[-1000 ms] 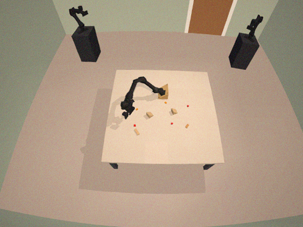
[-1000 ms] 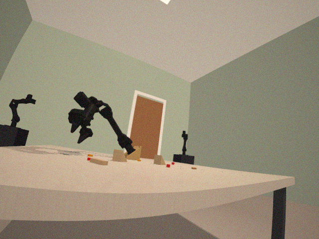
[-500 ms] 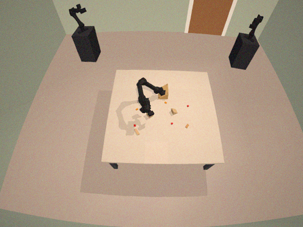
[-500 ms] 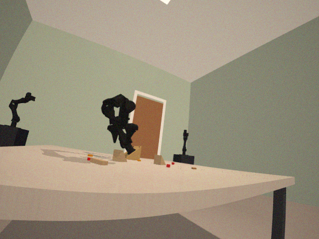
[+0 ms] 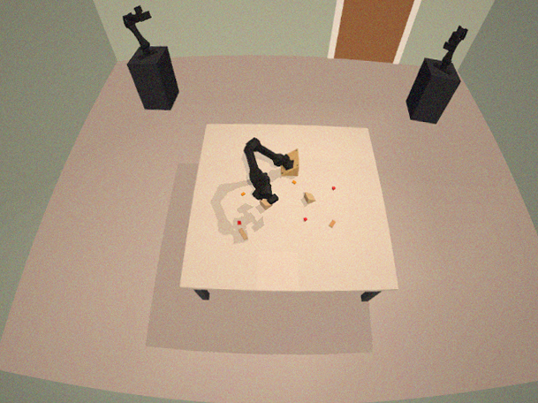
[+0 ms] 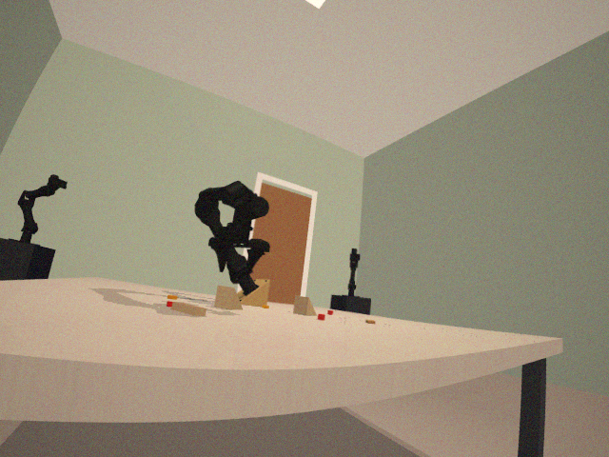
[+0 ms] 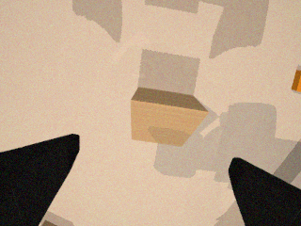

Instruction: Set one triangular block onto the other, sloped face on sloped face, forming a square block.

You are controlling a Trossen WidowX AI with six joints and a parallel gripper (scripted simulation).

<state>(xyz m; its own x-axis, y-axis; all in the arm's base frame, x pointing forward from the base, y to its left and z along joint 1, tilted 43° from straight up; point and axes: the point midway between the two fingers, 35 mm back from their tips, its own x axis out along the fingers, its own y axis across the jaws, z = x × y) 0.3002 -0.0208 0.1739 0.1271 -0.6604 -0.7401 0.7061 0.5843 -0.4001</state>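
One tan triangular block [image 5: 265, 204] [image 6: 226, 298] [image 7: 162, 122] stands on the table left of centre, partly covered by the gripper in the top view. The other triangular block [image 5: 310, 198] [image 6: 303, 306] stands apart to its right, its slope facing right in the exterior view. My gripper [image 5: 265, 198] [image 6: 235, 269] [image 7: 157, 154] is open and empty, pointing down above the left block. In the wrist view the left block lies ahead of the fingertips, between their lines, and neither finger touches it.
The table [image 5: 285, 264] [image 6: 295, 344] also holds a tan bar [image 5: 243, 233] [image 6: 187, 308], a small tan piece [image 5: 332, 223], small red cubes [image 5: 239, 223] [image 5: 305, 219] [image 5: 333, 188] and orange pieces [image 5: 243, 193] [image 5: 293, 182]. A wooden wedge-shaped bracket [image 5: 294, 169] [image 6: 260, 293] stands by the arm's base.
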